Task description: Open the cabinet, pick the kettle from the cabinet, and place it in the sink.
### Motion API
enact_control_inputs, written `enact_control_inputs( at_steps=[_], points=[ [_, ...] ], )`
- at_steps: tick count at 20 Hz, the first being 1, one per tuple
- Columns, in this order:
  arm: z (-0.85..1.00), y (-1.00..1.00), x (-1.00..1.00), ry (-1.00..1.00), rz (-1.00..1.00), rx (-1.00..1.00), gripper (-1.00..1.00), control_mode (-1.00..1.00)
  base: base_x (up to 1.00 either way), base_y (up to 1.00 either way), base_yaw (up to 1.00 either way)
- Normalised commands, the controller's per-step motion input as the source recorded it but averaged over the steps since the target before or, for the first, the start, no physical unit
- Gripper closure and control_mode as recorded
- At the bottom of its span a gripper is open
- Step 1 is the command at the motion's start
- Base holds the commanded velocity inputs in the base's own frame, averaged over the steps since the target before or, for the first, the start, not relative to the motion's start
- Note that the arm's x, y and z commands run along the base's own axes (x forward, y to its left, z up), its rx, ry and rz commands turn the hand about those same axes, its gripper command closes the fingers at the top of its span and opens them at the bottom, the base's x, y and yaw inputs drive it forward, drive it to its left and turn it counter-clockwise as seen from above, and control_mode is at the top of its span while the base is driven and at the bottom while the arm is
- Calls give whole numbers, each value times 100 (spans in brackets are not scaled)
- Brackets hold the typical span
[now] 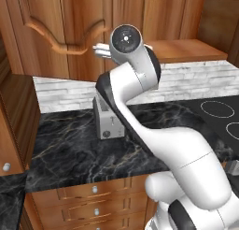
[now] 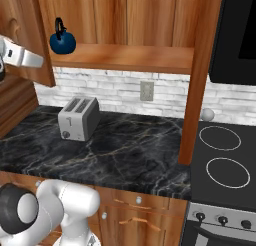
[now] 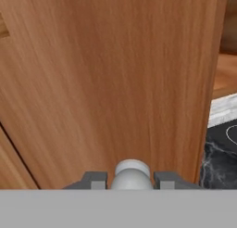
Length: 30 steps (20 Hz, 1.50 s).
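The gripper (image 3: 131, 180) has its two finger tips set either side of a round silver knob (image 3: 132, 174) on the cabinet (image 2: 125, 25) door (image 3: 111, 83), pinching the knob between them. In the hand view the door's flat wooden face runs up from the knob, and its free edge stands just right of the gripper; past that edge a strip of the shelf, pale brick wall and black counter shows.

From the right base view the door (image 2: 37, 35) is swung out toward the robot at the left, its lower edge hanging over the left end of the counter. Behind it the cabinet stands open. The kettle (image 2: 62, 40) sits upright on the shelf (image 2: 125, 55) at its far left end, close behind the door's edge, handle up. The rest of the shelf to the right of it is bare wood as far as the upright side panel (image 2: 197, 75).

Below, a silver toaster (image 2: 77, 118) stands on the black marble counter (image 2: 125, 150) toward the left, a little out from the brick wall. To the right of the panel lies the stove top (image 2: 225, 160) with its ring burners. The counter's near edge sits above drawer fronts with small knobs.

In the left base view the arm (image 1: 140, 98) crosses in front of the toaster, its wrist up at the door.
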Motion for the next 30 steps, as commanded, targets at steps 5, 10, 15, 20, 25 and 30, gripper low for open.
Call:
enact_control_inputs(
  at_steps=[5, 10, 15, 20, 25, 30],
  points=[
    [0, 48, -46, -2, -11, 0, 100, -100, 0, 0, 0],
    [0, 50, -46, -1, -11, 0, 100, -100, 0, 0, 0],
    [0, 52, -42, 0, -11, 0, 100, -100, 0, 0, 0],
    [0, 52, -41, 0, -7, 0, 100, -100, 0, 0, 0],
    [-4, 52, -40, 0, -5, 0, 100, -100, 0, 0, 0],
    [-10, 49, -38, -5, -2, 0, 100, -100, 0, 0, 0]
  ],
)
